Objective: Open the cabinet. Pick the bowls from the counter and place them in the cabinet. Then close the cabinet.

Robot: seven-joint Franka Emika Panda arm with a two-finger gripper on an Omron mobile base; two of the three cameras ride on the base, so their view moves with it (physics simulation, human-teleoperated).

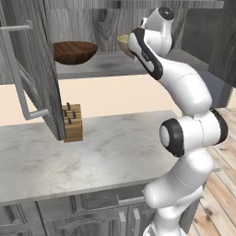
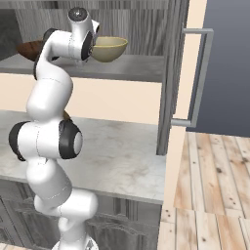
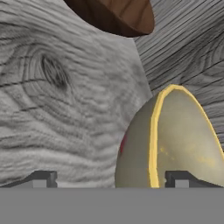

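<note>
The cabinet (image 1: 99,20) stands open, its left door (image 1: 34,69) and right door (image 2: 172,73) swung out. Both bowls sit on its shelf (image 2: 132,68). The wide dark brown bowl (image 1: 73,51) rests at the left and also appears as the brown bowl (image 3: 116,15) in the hand view. The beige bowl (image 2: 108,49) sits to its right, half hidden by the wrist in the left base view as the beige bowl (image 1: 122,42). My gripper (image 3: 111,180) is open at the beige bowl (image 3: 175,140), whose yellow rim lies between the spread fingertips (image 3: 41,179).
A wooden knife block (image 1: 72,122) stands on the marbled counter (image 1: 101,152) under the left door. Long bar handles (image 1: 18,69) (image 2: 197,78) stick out from both open doors. Low grey cabinets (image 1: 92,216) sit below the counter. Wood floor (image 2: 210,195) lies to the right.
</note>
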